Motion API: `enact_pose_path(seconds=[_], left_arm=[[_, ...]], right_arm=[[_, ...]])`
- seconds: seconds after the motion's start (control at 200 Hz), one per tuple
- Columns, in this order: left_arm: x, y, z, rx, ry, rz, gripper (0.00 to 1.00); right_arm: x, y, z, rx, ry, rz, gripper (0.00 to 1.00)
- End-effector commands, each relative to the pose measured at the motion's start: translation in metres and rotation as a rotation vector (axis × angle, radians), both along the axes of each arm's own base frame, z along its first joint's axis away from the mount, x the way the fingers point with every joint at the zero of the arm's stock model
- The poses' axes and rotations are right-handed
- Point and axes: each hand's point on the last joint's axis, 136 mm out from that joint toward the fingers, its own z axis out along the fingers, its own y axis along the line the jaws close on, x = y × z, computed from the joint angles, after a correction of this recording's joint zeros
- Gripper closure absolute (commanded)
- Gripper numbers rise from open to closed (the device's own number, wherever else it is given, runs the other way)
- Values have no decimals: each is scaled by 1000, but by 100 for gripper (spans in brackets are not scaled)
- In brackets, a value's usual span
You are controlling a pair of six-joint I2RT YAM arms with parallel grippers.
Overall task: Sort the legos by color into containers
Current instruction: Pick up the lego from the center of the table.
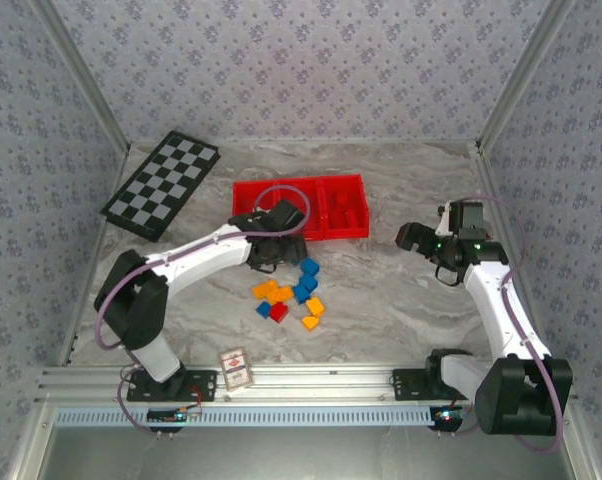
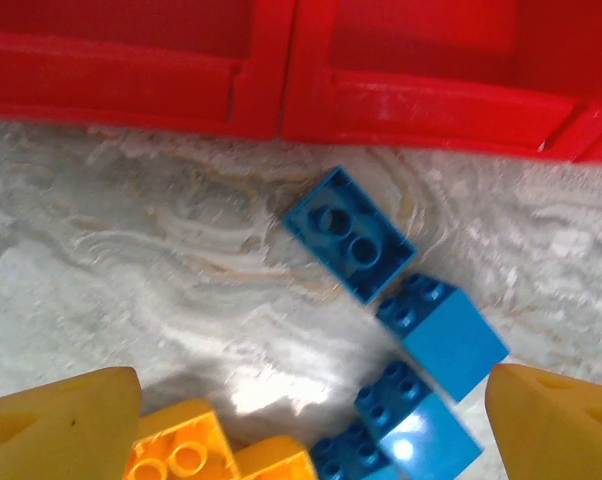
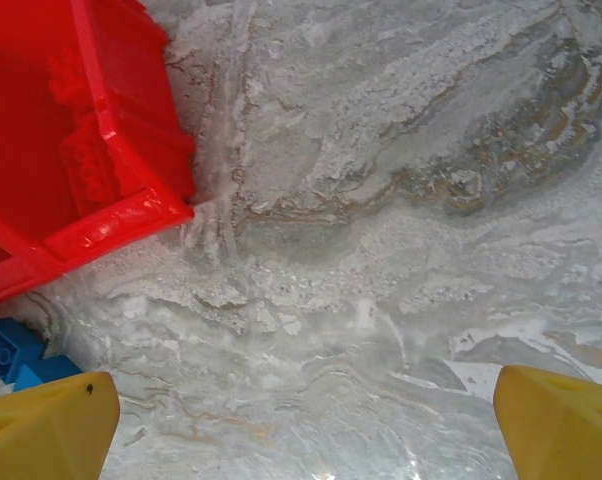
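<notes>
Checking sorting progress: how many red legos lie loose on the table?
1: a red lego at the near-left edge of the loose pile. The left arm may hide others.

Spread end effector (image 3: 301,430) over marbled tabletop (image 3: 381,200), red tray (image 3: 111,215), blue lego (image 3: 11,350).

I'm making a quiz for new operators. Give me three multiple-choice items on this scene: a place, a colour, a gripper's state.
1. Where is the checkered board? A in the red tray; B left of the tray; C right of the tray.
2. What colour is the loose lego nearest the tray? A red; B orange; C blue.
3. How is the right gripper? A open, empty; B shut on a lego; C shut on the tray's rim.
Key: B, it lies far left in the top view; C, the left wrist view shows blue; A, its fingers stand wide apart over bare table.
</notes>
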Motion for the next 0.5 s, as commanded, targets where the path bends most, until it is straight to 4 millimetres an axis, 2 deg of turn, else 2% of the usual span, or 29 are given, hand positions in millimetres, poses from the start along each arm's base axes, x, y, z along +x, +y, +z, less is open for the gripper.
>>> enact_pose_path(seconds=[0.0,0.175,0.495], left_arm=[[17,-14,2,-40,-23,52,12],[28,-20,-9,-3,-24,76,13],[31,-35,-38,28,51,44,16]], right_arm=[[4,4,1,34,-13,5,2],[3,0,-3,17,-5,-5,2],[2,-3,-5,9,9,-11,2]])
